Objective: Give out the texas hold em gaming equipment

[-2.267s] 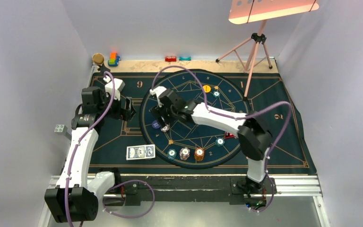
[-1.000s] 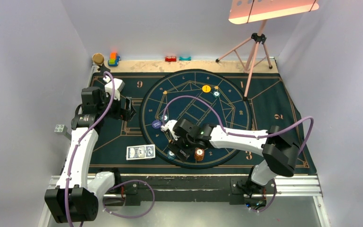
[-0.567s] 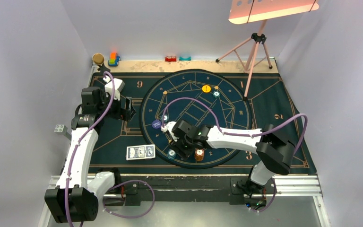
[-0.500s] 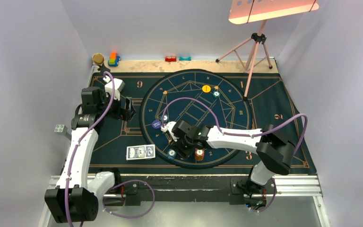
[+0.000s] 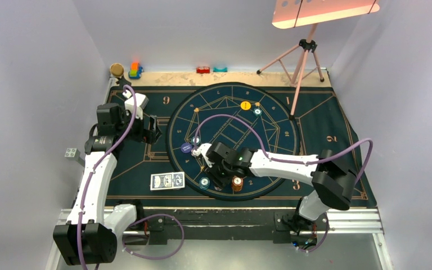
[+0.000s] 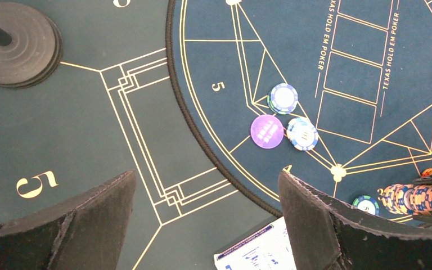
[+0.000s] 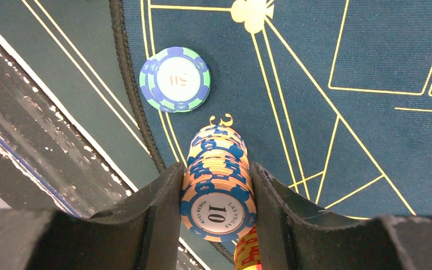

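My right gripper (image 5: 219,179) (image 7: 216,171) is shut on the white-pink "10" chip stack (image 7: 218,191), which stands on the round mat near its front edge by the gold "3". An orange stack (image 5: 237,183) (image 7: 251,253) stands right beside it. A small teal chip (image 5: 204,181) (image 7: 175,79) stack lies to its left. The blue-backed cards (image 5: 167,180) (image 6: 259,254) lie outside the circle. The blue disc (image 5: 186,148) (image 6: 267,131) has two chips (image 6: 283,98) next to it. My left gripper (image 5: 152,130) (image 6: 206,181) is open and empty above the mat's left part.
A yellow disc (image 5: 246,105) and a teal chip (image 5: 257,111) lie at the far side of the circle. A black stand base (image 6: 14,50) sits far left. Toy blocks (image 5: 135,70) line the back edge. A pink tripod (image 5: 304,56) stands back right.
My right arm swung from the blue disc at the circle's left to the front edge and its fingers came round the white-pink stack. The left arm has not moved.
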